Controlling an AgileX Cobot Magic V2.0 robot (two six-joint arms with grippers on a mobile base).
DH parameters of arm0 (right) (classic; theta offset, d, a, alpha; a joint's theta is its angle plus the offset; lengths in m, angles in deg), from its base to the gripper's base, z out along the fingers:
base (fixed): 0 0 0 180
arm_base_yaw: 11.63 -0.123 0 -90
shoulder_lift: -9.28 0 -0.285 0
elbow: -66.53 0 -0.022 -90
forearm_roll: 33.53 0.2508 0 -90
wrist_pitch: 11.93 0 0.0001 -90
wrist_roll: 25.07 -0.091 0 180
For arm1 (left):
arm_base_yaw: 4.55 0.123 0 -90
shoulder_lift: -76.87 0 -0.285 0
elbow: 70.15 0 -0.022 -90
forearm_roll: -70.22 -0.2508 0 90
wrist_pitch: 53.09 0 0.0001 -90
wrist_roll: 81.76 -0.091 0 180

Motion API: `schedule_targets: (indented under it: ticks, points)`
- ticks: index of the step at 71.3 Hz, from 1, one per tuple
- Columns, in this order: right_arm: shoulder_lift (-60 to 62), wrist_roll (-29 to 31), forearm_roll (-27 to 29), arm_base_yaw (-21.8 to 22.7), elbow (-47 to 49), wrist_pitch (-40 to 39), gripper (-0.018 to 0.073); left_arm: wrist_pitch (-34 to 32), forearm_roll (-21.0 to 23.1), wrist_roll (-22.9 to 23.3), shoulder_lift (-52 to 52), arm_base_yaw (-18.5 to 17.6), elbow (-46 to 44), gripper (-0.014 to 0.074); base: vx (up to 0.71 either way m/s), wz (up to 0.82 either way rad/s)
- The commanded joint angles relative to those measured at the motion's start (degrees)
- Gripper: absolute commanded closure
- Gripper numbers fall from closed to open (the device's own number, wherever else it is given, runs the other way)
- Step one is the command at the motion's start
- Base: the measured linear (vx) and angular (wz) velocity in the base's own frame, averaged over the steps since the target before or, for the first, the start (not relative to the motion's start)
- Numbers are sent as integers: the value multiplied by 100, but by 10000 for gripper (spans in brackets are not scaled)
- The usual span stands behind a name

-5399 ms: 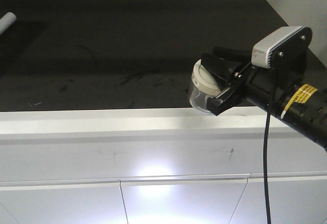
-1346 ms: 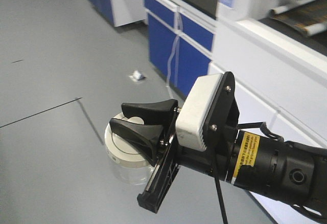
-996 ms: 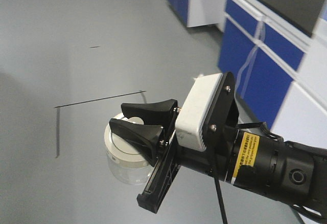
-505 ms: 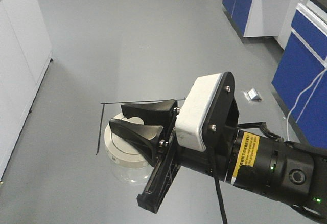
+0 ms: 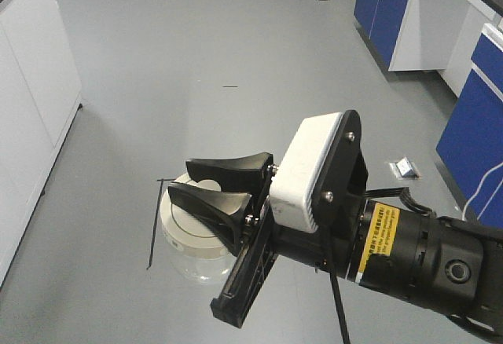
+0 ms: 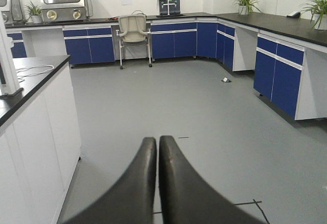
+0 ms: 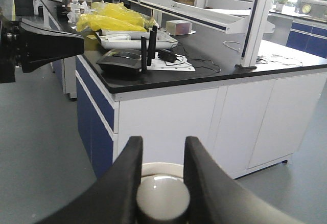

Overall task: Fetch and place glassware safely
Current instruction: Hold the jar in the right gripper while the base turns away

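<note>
Two arms are on my screens, and only the right one carries anything. The floor (image 5: 157, 61) under the rig is smooth grey, marked with thin black tape lines (image 5: 152, 226). Blue-fronted cabinets (image 5: 393, 14) with black worktops (image 6: 286, 24) run along the walls, and a white cabinet (image 5: 31, 85) stands on the other side of the aisle. The left wrist view shows a pale chair (image 6: 134, 32) at the far counter and potted plants (image 6: 246, 0) on the tops. The right wrist view faces an island bench (image 7: 204, 55) with a black top. It holds yellow bags (image 7: 115, 17) and a black device with upright antennas (image 7: 127, 58).

One yellow label (image 5: 380, 238) wraps the right arm behind the wrist camera; its black print is too small for me to read. I can make out no writing on the jar.

The right gripper (image 5: 182, 179) is partly closed, and its black fingers (image 5: 228, 170) pinch the central knob (image 7: 162, 198) of the off-white lid (image 5: 185, 234). The glass jar (image 5: 189, 261) hangs from that grip in the air over the floor, near the tape lines as the front view sees it. It sits upright, with the lid on top and the clear body below. Its short axis from base to knob runs close to vertical.

The left gripper (image 6: 157, 140) has its fingers pressed together with nothing between them.
</note>
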Motion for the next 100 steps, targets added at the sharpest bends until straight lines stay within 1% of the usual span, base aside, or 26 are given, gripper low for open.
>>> schedule_targets:
  ticks: [1,40,100]
  points:
    - [167,35,162,4,170,-462,563,-389,55,51,39,-30,-147,603,33,-2]
    - [167,35,162,4,170,-462,563,-389,55,51,39,-30,-147,603,36,0]
    - [167,35,162,4,170,-462,563,-389,55,51,39,-30,-147,603,41,7]
